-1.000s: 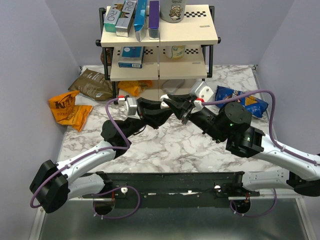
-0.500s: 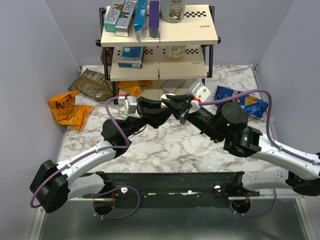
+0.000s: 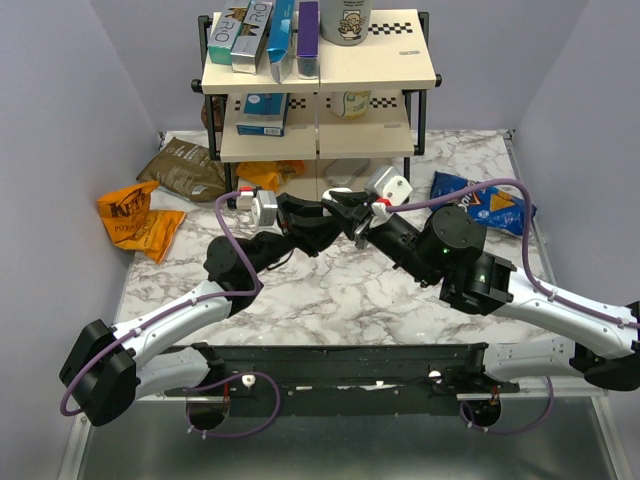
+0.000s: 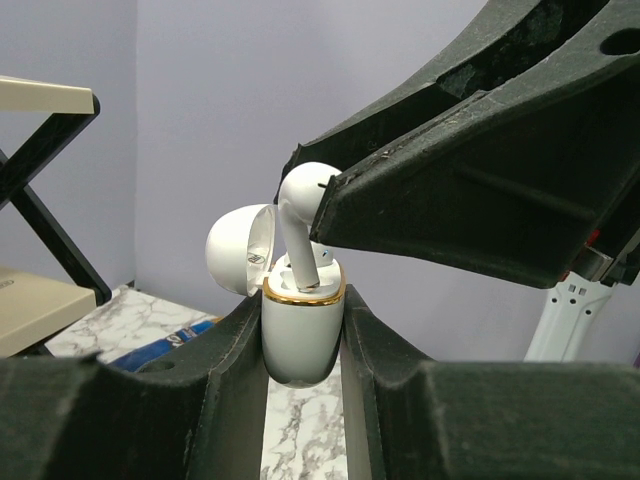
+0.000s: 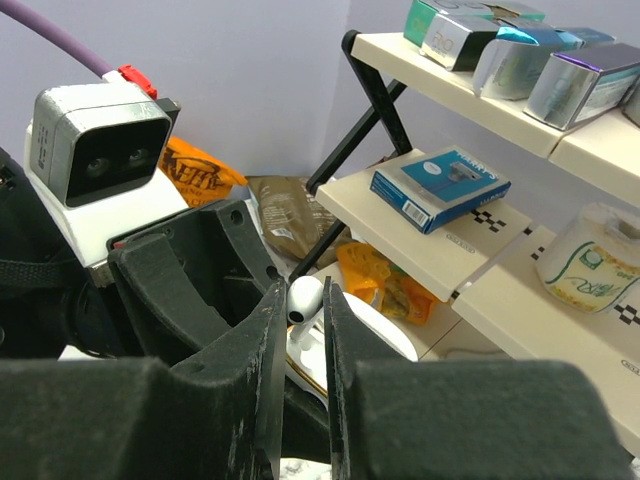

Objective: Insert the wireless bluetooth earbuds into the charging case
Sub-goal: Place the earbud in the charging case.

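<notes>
White earbud (image 4: 298,225) pinched in right claw (image 5: 303,300), stem partly down into open white case (image 4: 298,345), itself clamped upright in left claw (image 4: 302,320), in mid-air. Risk: stem off-line with its well, jamming on gold rim (image 4: 303,297); tipping out if released early.

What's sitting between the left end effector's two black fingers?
A small white oval charging case with a gold rim, lid open, clamped between those fingers, seen in the left wrist view. A white stemmed earbud stands in its mouth.
</notes>
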Controlling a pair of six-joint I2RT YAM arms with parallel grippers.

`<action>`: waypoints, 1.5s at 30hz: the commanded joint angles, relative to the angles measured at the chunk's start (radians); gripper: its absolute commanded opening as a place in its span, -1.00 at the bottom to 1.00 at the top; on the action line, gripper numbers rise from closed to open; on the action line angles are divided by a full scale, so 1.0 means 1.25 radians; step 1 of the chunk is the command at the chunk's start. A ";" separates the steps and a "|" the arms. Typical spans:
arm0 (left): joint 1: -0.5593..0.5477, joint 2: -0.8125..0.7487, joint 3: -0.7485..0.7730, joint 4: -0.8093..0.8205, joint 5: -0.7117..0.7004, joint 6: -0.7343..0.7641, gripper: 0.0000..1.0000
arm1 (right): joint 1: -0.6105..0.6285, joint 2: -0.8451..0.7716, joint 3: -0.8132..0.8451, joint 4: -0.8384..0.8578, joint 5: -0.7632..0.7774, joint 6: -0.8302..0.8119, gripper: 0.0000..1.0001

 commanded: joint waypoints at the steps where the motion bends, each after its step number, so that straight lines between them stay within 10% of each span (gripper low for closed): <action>1: 0.004 -0.012 0.024 0.017 -0.017 -0.005 -1.00 | 0.009 -0.005 -0.021 0.033 0.042 -0.009 -0.99; 19: 0.004 -0.014 0.040 -0.009 -0.030 -0.010 -1.00 | 0.008 -0.006 -0.037 0.023 0.037 -0.013 -0.99; 45: 0.004 -0.010 0.039 -0.006 -0.036 -0.002 -1.00 | 0.008 -0.012 -0.009 -0.002 0.073 0.007 -0.10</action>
